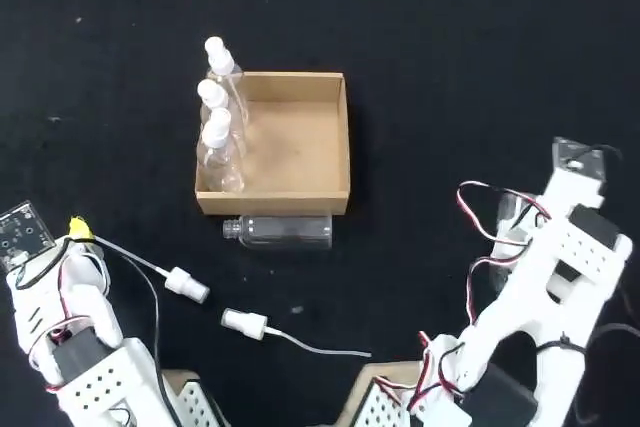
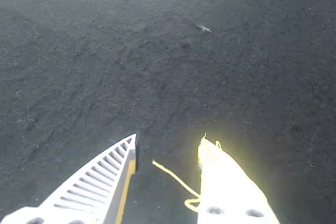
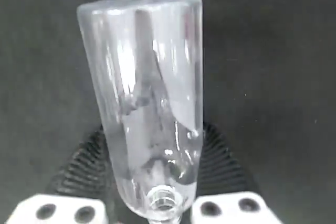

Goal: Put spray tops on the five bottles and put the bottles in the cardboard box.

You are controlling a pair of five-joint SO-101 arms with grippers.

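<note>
Gripping clear bottle point(image 3: 147, 77) — capless, neck open — right end effector point(image 3: 155, 145).

I see cardboard box point(image 1: 300, 147) right half free | three bottles point(image 1: 222, 137) crowd its left wall | loose bottle point(image 1: 285, 231) lies along near wall

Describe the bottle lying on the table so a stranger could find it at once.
Find the cardboard box in the middle of the black table. Just outside its wall nearest the arms lies a clear bottle on its side, uncapped. The three bottles in the box stand upright with white spray tops.
</note>
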